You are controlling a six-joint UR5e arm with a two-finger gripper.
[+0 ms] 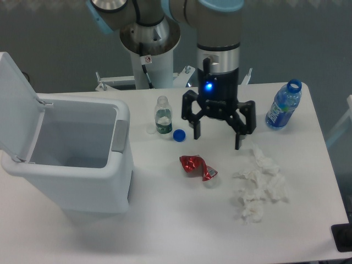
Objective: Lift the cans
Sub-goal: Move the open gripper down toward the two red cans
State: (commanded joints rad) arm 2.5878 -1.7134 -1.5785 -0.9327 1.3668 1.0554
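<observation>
Your gripper (219, 142) hangs with jaws spread wide, empty. Crushed red can (197, 167) lies on the counter (165, 220) just below-left of them. Risk: uneven crumpled metal slips or pivots when squeezed.

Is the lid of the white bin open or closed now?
Open. The lid stands raised at the left side of the bin, and the inside of the bin is visible and looks empty.

White bin (77, 181) with lid open at left, clear bottle with green label (163, 116) upright at far centre, blue cap (179, 135) beside it, blue bottle (284, 105) far right, crumpled tissue (258, 184) near right
</observation>
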